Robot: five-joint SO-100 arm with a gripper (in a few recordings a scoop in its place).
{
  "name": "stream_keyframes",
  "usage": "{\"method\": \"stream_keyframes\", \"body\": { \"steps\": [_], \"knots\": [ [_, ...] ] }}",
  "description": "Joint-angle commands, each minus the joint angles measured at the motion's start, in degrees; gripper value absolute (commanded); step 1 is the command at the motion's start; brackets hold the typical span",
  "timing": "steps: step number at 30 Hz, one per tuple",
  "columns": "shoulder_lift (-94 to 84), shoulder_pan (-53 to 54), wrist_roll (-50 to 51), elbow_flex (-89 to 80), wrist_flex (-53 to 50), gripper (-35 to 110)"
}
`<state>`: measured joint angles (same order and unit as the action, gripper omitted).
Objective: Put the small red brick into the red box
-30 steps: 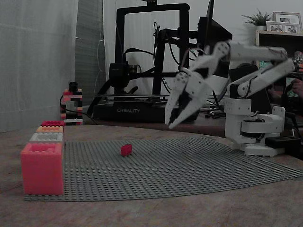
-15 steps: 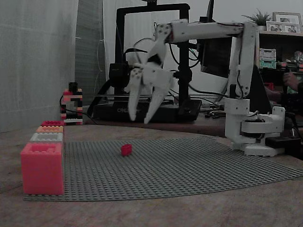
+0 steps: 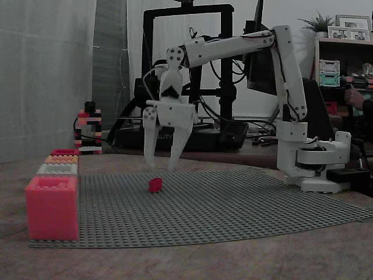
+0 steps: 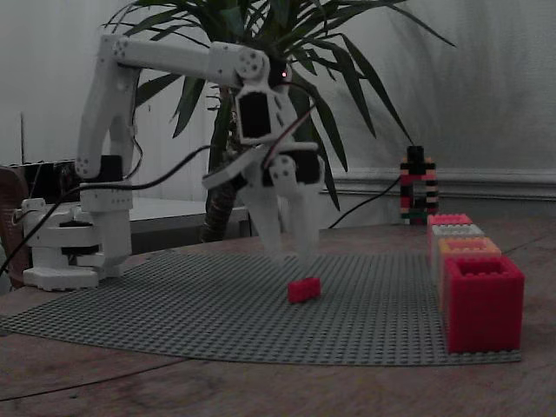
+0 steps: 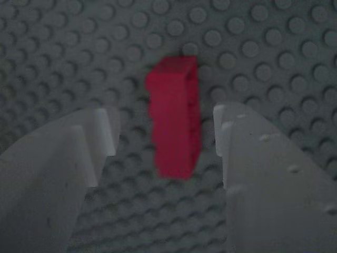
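**A:** where's the small red brick (image 5: 174, 118) sitting, and which way is it lying?

**B:** it's on the grey baseplate (image 3: 233, 204), well apart from the red box (image 3: 51, 208). In the wrist view its long axis runs top to bottom, lined up with the gap between the fingers. Kinda blurry there, can't make out its studs.

**A:** and the gripper (image 3: 160, 167)?

**B:** fingers spread, pointing down, hanging just above the brick, not touching it. The other boxes (image 3: 57, 169) behind the red one are mostly hidden.
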<state>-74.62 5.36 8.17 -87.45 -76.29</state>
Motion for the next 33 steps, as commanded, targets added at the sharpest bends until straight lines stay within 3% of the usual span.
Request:
{"method": "stream_keyframes", "body": {
  "steps": [1,21,26,33],
  "knots": [
    [-0.62,0.0,0.09,4.66,0.26,16],
    [6.59,-1.41,-0.7,8.61,1.76,14],
    [7.56,-1.85,-0.35,9.49,1.67,3],
    [7.91,-1.76,0.44,12.92,1.32,0]
  ]
}}
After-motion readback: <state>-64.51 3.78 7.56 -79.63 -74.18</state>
